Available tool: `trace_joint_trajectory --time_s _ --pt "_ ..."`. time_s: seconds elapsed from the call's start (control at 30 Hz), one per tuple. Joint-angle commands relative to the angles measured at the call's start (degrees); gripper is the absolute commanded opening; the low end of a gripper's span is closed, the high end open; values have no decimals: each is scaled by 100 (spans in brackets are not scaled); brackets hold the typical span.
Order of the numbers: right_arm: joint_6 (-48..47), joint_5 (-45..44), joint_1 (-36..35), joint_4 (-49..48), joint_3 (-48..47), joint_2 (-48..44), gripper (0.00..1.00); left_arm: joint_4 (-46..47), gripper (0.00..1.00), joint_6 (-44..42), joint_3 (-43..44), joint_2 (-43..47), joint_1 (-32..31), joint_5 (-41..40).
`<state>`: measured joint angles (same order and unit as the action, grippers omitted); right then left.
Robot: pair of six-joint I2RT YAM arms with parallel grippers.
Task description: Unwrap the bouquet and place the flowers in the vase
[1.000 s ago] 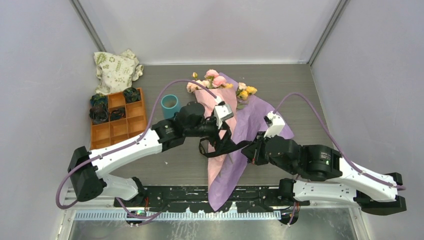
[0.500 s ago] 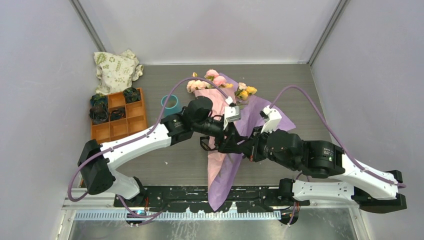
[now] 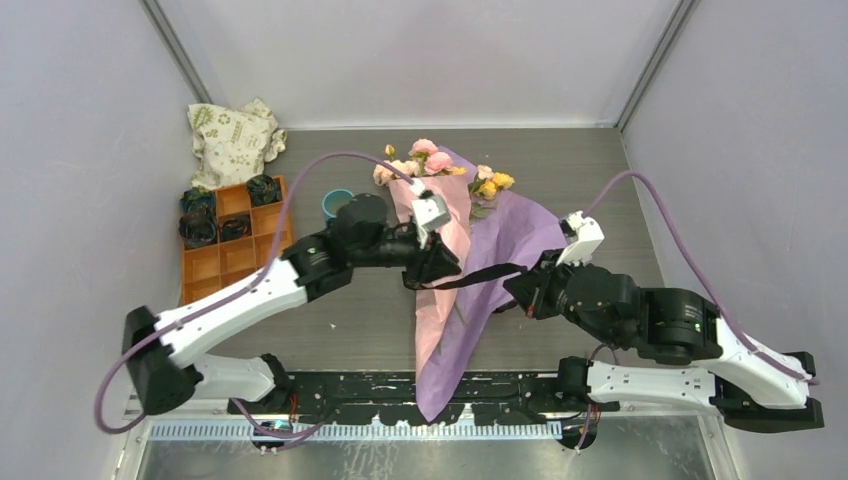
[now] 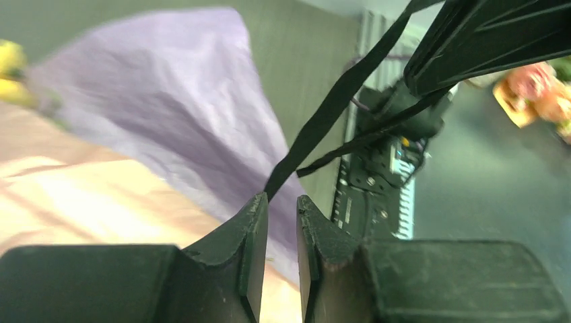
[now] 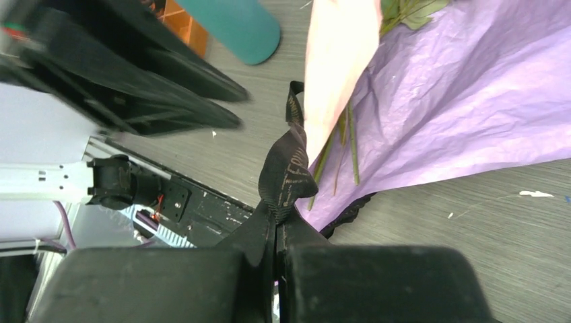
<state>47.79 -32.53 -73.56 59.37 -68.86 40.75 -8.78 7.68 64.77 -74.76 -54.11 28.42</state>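
Observation:
The bouquet lies mid-table on its lilac paper (image 3: 510, 240) and pink inner sheet (image 3: 445, 215). The flowers (image 3: 430, 158) point toward the back wall, and green stems (image 5: 337, 151) show under the pink sheet. A black ribbon (image 3: 485, 274) runs taut from my right gripper to the bouquet. My right gripper (image 3: 522, 284) (image 5: 276, 225) is shut on the ribbon (image 5: 286, 171). My left gripper (image 3: 440, 266) (image 4: 283, 198) hovers over the wrap with a narrow gap between its jaws. The ribbon (image 4: 337, 94) passes behind one fingertip, and the gap itself looks empty. The teal vase (image 3: 334, 203) (image 5: 236, 23) stands left of the bouquet, partly hidden by my left arm.
An orange compartment tray (image 3: 235, 255) with small dark bundles sits at the left. A cream cloth bag (image 3: 232, 138) lies behind it in the corner. The paper's tip hangs over the near edge by the arm bases (image 3: 400, 390).
My right gripper has pulled right with the ribbon, which is now stretched straight. My left arm drew back to the left and its jaws narrowed from wide to a slim gap.

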Motion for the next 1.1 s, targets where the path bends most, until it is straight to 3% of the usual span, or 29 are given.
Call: trace_joint_trajectory --time_s 0.0,0.2,0.4,0.6,0.7,0.83,1.07 --pt "216 -633 -27 294 -224 -251 1 13 23 24 -61 1084 195 -1212" --pt "247 -1167 -27 701 -613 -310 1 -238 23 158 -352 1656 444 -1599" --pt "-247 -2108 -28 1101 -1987 89 1 178 30 572 -605 1560 445 -1466" --pt "-1754 -2149 -28 -400 -2727 157 1 640 34 1013 -622 974 445 -1027" --pt "-2223 -2090 -31 -653 -3130 507 1 830 38 1104 -548 684 445 -841" --pt "-2485 -2000 -27 -589 -3466 1075 1 1170 48 1201 -305 314 445 -459" --pt "-2446 -1769 -29 -515 -3396 1550 1 2079 75 1260 198 -320 445 922"
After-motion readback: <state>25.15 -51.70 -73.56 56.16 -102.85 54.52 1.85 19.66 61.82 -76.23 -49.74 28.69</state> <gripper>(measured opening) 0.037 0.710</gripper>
